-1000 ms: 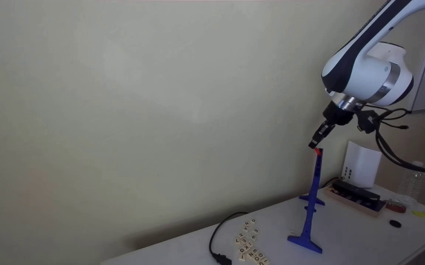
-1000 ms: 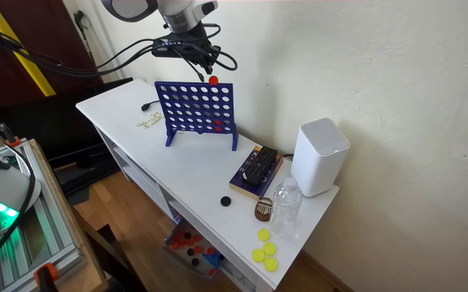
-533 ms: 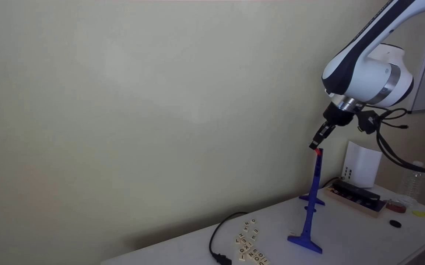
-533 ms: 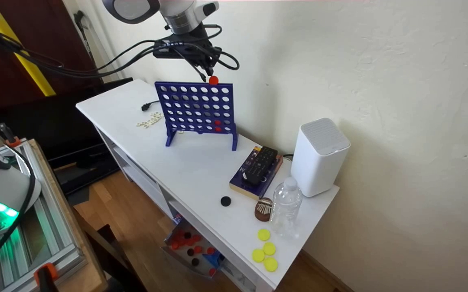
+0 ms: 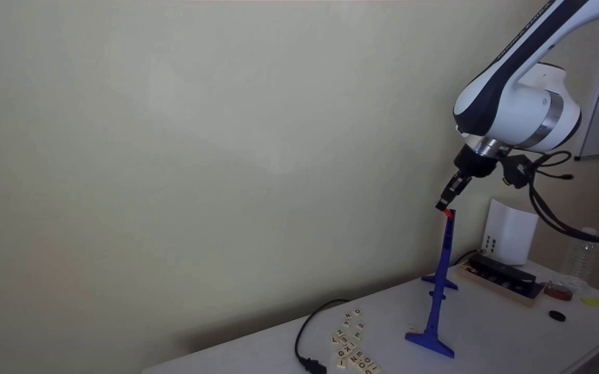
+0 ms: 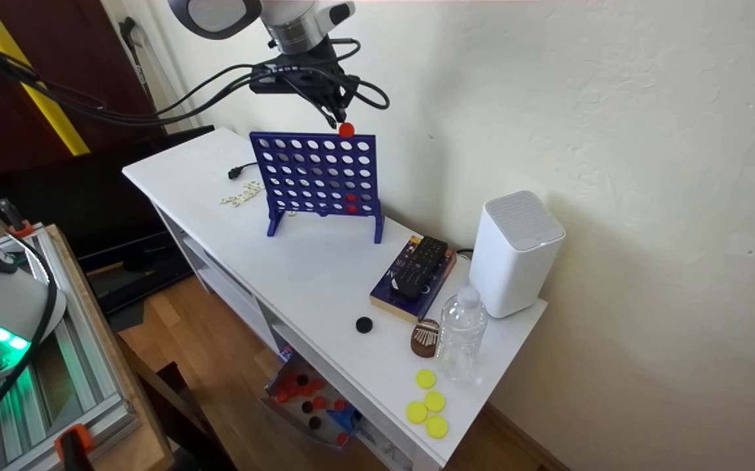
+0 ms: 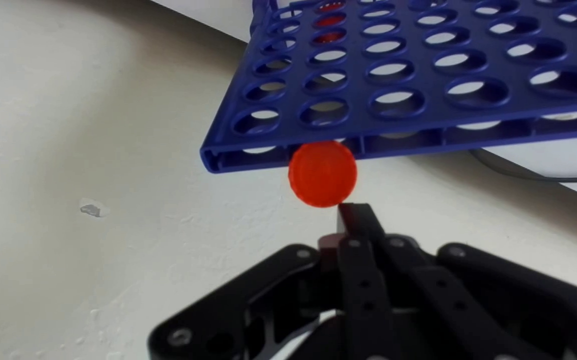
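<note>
A blue upright game board (image 6: pixel 324 165) with rows of round holes stands on the table; it also shows edge-on (image 5: pixel 440 267) and in the wrist view (image 7: pixel 360 107). A red disc (image 6: pixel 346 129) sits at the board's top edge, partly over a slot near one end (image 7: pixel 322 173). It leans to one side in an exterior view (image 5: pixel 448 213). My gripper (image 7: pixel 356 215) is shut, with nothing seen between the fingers. Its tip is at the disc's upper edge, touching or nearly so (image 5: pixel 440 205). Red discs (image 6: pixel 351 197) show low in the board.
A book with a black remote (image 6: pixel 421 267), a white box-shaped device (image 6: pixel 521 252), a clear bottle (image 6: pixel 462 333), a thumb piano (image 6: pixel 424 337), a black disc (image 6: pixel 364 324) and yellow discs (image 6: pixel 435 400) are on the table. Letter tiles (image 5: pixel 349 345) and a cable plug (image 5: pixel 312 365) lie beside the board.
My gripper has shifted slightly toward the disc. The red disc has moved slightly along the board's top edge, to the right in an exterior view.
</note>
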Robot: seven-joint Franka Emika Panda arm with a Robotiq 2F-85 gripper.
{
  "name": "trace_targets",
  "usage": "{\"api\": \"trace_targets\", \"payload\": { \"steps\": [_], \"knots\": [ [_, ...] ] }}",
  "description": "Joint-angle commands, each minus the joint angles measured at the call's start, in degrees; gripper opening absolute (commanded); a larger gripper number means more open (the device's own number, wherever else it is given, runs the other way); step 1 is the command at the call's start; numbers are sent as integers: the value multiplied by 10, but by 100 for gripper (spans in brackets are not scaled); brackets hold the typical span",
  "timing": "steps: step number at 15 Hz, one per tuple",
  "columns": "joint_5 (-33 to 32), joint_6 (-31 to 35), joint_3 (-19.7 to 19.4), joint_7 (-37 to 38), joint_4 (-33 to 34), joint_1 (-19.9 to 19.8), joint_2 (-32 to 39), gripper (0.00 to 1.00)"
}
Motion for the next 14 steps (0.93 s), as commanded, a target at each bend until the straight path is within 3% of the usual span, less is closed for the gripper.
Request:
{"api": "trace_targets", "payload": {
  "steps": [1,9,14],
  "knots": [
    [-28,-9,-14,25,7,12,5,0],
    [-38,-19,-22,29,3,19,-1,0],
    [-8,-6,-10,19,15,12,2,0]
  ]
}}
